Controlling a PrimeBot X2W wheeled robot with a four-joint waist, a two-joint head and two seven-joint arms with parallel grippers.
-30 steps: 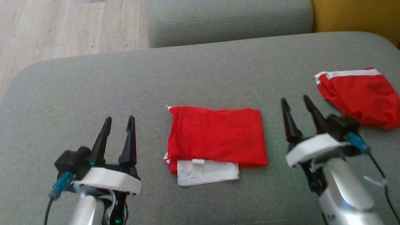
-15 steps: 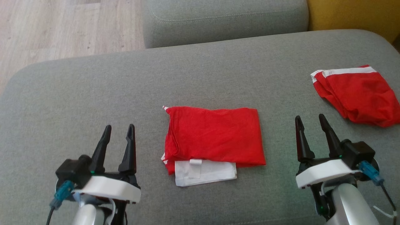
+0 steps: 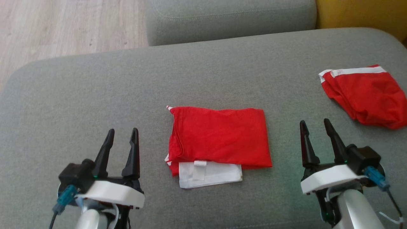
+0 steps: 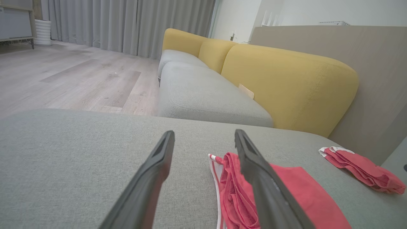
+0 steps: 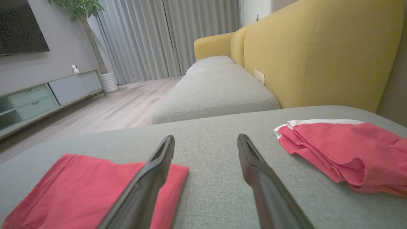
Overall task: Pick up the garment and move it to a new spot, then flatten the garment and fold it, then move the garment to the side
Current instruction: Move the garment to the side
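**Q:** What is under you?

**A:** A wide grey cushion (image 3: 95, 95) of flat woven fabric that takes up most of the head view. Past its far edge, at the top centre, is another grey seat cushion (image 3: 229, 19). Pale wood floor (image 3: 63, 25) shows in the upper left corner.

**Q:** And the room?

**A:** In my left wrist view a yellow backrest (image 4: 286, 82) runs along the right half, and grey curtains (image 4: 127, 22) hang across the upper left. In my right wrist view a low cabinet (image 5: 38, 95) stands at the left edge with a dark screen (image 5: 22, 25) above it in the corner. A plant (image 5: 79, 9) in a white pot stands beside the curtains.

**Q:** Where is the garment?

**A:** The folded red garment (image 3: 219, 136) lies flat in the centre of the head view as a rough rectangle. A white panel (image 3: 210, 175) sticks out from under its lower edge. A second red garment (image 3: 365, 95), rumpled and with a white band, lies at the right edge, well apart from the first.

**Q:** Your grippers?

**A:** My left gripper (image 3: 122, 130) is at the lower left and my right gripper (image 3: 314, 121) at the lower right, one on each side of the folded piece. Neither touches a garment. Both have their fingers spread wide, with only bare cushion showing between them. They do not rest on the cushion but hang above it; I cannot tell how far.
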